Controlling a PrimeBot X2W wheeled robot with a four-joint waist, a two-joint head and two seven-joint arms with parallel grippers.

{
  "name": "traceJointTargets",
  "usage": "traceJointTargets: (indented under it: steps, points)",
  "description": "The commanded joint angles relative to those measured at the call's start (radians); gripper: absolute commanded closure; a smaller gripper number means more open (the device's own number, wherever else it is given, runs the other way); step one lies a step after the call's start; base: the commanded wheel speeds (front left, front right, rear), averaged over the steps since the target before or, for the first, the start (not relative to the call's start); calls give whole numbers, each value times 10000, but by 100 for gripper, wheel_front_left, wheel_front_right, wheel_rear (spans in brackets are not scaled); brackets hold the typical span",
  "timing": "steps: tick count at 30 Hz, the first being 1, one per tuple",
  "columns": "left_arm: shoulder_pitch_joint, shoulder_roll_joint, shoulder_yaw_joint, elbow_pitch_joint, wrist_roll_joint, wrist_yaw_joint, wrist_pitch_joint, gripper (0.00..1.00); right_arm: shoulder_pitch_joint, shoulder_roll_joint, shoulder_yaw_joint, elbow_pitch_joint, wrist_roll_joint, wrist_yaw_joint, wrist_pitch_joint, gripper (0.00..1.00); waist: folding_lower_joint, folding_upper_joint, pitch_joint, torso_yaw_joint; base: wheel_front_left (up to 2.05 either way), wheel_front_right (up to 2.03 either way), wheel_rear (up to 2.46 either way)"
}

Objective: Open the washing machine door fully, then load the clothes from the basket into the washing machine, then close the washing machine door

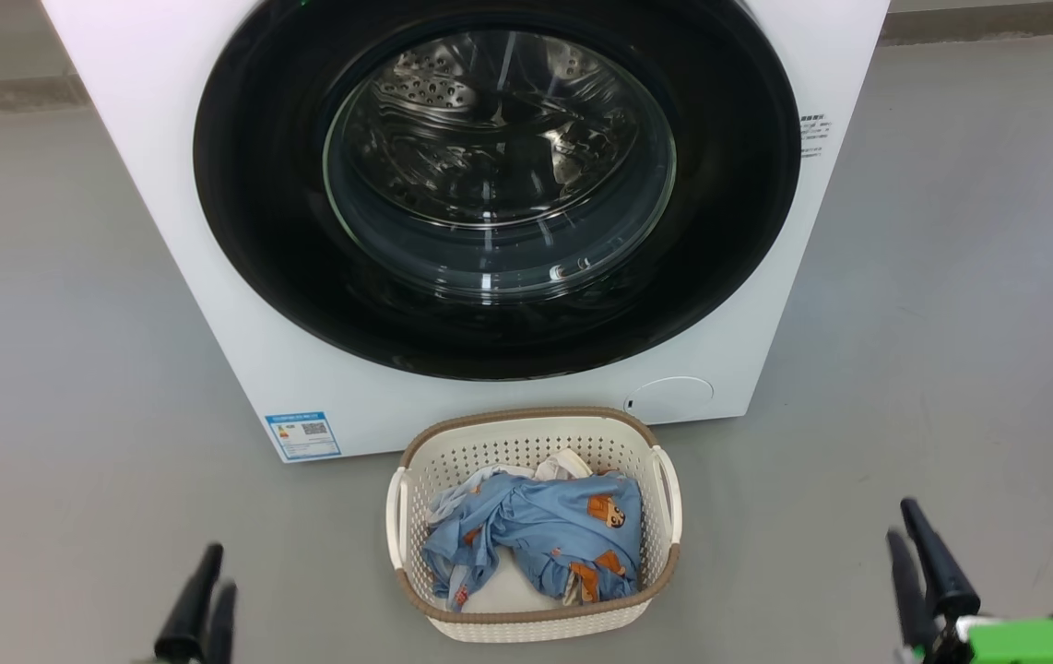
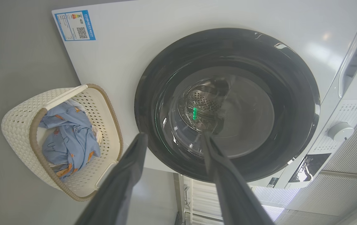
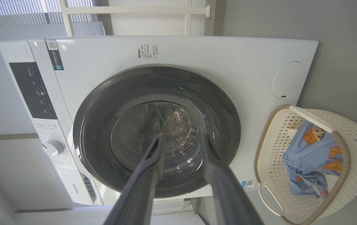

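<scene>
**Head view:** washing machine door (image 1: 499, 346), shut, stands ahead of left gripper (image 1: 220, 567) and right gripper (image 1: 898, 518); basket (image 1: 526, 629) of clothes (image 1: 545, 526) sits between them.
**Left wrist view:** fingers parted, empty, pointing at the door.
**Right wrist view:** likewise; neither arm looks clearly nearer.
</scene>
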Motion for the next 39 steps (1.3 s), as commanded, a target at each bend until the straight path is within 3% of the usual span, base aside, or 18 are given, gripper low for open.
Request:
traceJointTargets:
  steps: [1, 8, 13, 24, 33, 39]
  points:
    - [90, -50, -6, 107, 0, 0, 0, 0, 81, 36, -2, 102, 0, 0, 0, 0, 0, 0, 0, 0, 0, 0, 0]
    - [156, -59, -105, -1, 11, 0, -189, 0, 197, 43, 121, -38, 4, -1, -196, 0, 22, 0, -21, 4, 0, 0, 0]
    - [199, -48, -181, -117, 37, -1, -339, 0, 278, 38, 210, -188, -26, -1, -341, 0, 1, 0, -10, 8, 0, 0, 0]
    - [261, -13, -276, -346, 319, -5, -667, 0, 407, 27, 386, -563, -418, -2, -663, 0, 0, 0, -33, 1, 0, 0, 0]
    - [281, 53, -236, -492, 995, -7, -902, 0, 467, 18, 442, -847, -1343, -3, -897, 0, 0, 0, -57, 5, 0, 0, 0]
    - [283, 156, -193, -609, 2041, -9, -1109, 0, 474, 11, 528, -1136, -2584, -3, -1101, 0, 0, 0, -85, 28, 0, 0, 0]
